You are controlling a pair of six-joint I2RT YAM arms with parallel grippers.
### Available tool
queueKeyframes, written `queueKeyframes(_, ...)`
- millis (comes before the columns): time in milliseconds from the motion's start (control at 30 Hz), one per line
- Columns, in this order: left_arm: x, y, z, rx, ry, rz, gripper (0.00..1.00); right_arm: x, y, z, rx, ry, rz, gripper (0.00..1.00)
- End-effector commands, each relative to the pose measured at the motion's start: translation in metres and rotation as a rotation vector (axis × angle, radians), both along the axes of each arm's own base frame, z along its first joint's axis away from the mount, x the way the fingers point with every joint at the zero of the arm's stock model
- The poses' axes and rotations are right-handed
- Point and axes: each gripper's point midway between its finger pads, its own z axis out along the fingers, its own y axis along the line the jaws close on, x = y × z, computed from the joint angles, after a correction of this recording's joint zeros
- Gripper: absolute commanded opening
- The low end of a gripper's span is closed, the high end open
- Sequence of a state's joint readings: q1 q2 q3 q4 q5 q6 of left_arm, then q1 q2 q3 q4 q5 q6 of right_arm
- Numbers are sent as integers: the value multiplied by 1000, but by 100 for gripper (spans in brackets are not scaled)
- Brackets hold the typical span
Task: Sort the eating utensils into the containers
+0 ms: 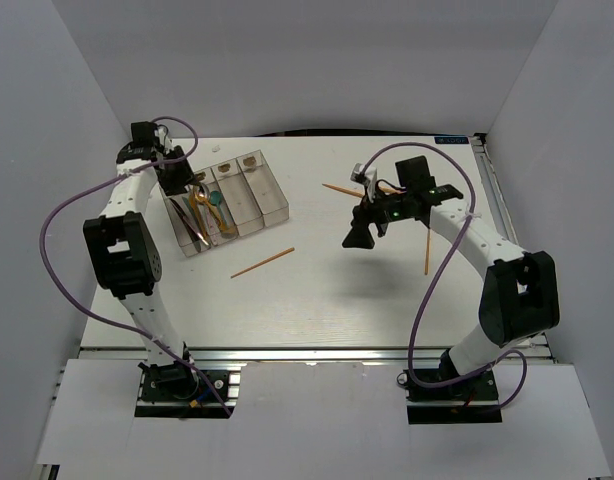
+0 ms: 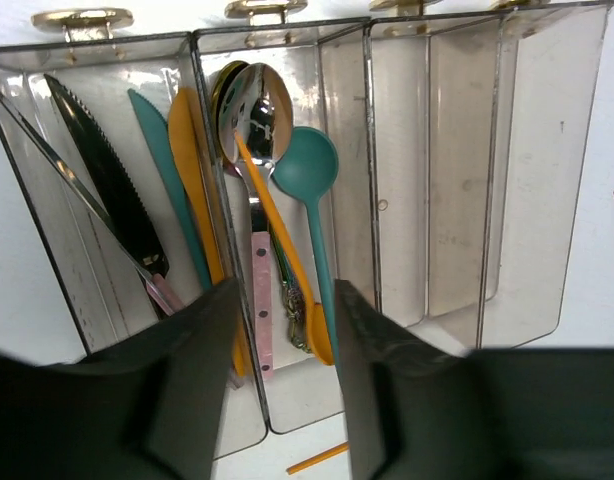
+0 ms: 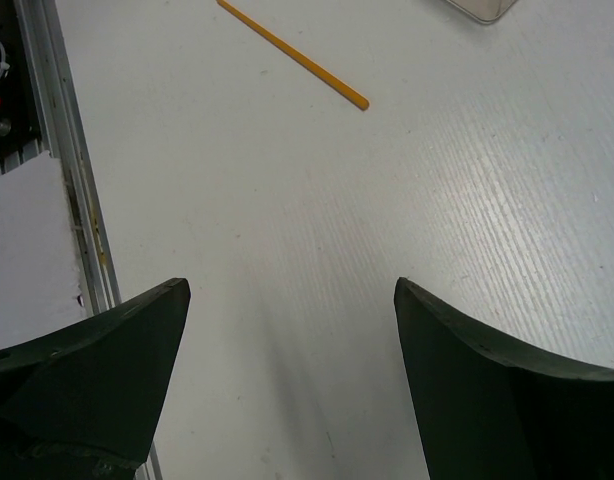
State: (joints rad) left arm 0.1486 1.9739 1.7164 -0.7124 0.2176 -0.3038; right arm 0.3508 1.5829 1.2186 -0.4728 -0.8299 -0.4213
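Observation:
The containers (image 1: 272, 196), four clear bins in a row, stand at the table's back left. In the left wrist view the containers (image 2: 437, 200) show knives (image 2: 107, 180) in the leftmost bin and spoons (image 2: 307, 170) in the second one. The two bins on the right hold nothing. My left gripper (image 2: 287, 330) hovers over the far end of the bins, open, with nothing between its fingers. In the top view the left gripper (image 1: 180, 183) is at the bins' left end. My right gripper (image 1: 359, 237) hangs wide open over bare table; in its wrist view the right gripper (image 3: 292, 290) is empty.
Orange chopsticks lie loose on the table: one chopstick (image 1: 263, 262) in front of the bins, another (image 1: 426, 250) at the right, a third (image 1: 339, 187) near the right arm's wrist. One chopstick (image 3: 297, 57) lies ahead of the right gripper. White walls enclose the table.

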Motion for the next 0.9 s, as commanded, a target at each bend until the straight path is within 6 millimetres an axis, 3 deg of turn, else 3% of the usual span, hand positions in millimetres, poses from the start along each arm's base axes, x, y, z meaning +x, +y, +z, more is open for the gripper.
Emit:
queueKeyframes(0,11,-3,35,-7,-85,-19,56,14,-4,21,15,-72,1,90)
queueKeyframes(100,13,-3,55,2,-131,-19,59,29,-18,20,-35,-116,-48,89)
queueKeyframes(200,7,-1,81,32,-186,-24,65,54,-46,13,-128,-169,-156,89)
queueKeyframes(300,-5,2,91,50,-208,-8,76,76,-85,-4,-237,-157,-279,89)
queueKeyframes(333,-14,1,108,55,-247,1,79,84,-98,-13,-279,-140,-325,89)
queueKeyframes(367,-21,3,112,52,-260,16,84,91,-116,-19,-307,-116,-388,89)
queueKeyframes(400,-31,1,100,44,-246,19,86,95,-128,-24,-335,-100,-437,89)
queueKeyframes(433,-42,0,118,37,-295,30,89,101,-145,-32,-391,-76,-525,89)
queueKeyframes(467,-47,0,122,23,-321,40,91,102,-159,-39,-419,-58,-574,89)
queueKeyframes(500,-61,-5,104,-5,-287,25,91,104,-172,-42,-457,-53,-631,89)
queueKeyframes(567,-81,-12,114,-41,-328,27,91,108,-186,-44,-468,-52,-719,89)
queueKeyframes(600,-87,-17,114,-55,-341,21,91,104,-192,-53,-493,-36,-755,89)
queueKeyframes(633,-100,-24,95,-93,-301,21,91,105,-202,-56,-524,-32,-820,89)
queueKeyframes(667,-110,-29,105,-109,-343,18,91,106,-207,-59,-534,-24,-856,90)
queueKeyframes(700,-118,-32,103,-122,-347,18,91,104,-212,-64,-552,-6,-894,89)
queueKeyframes(733,-130,-38,87,-149,-317,15,91,105,-221,-68,-588,0,-947,89)
queueKeyframes(800,-145,-43,94,-166,-358,22,91,102,-224,-77,-591,50,-991,87)
queueKeyframes(867,-158,-47,80,-187,-347,28,91,101,-224,-84,-584,86,-1009,85)
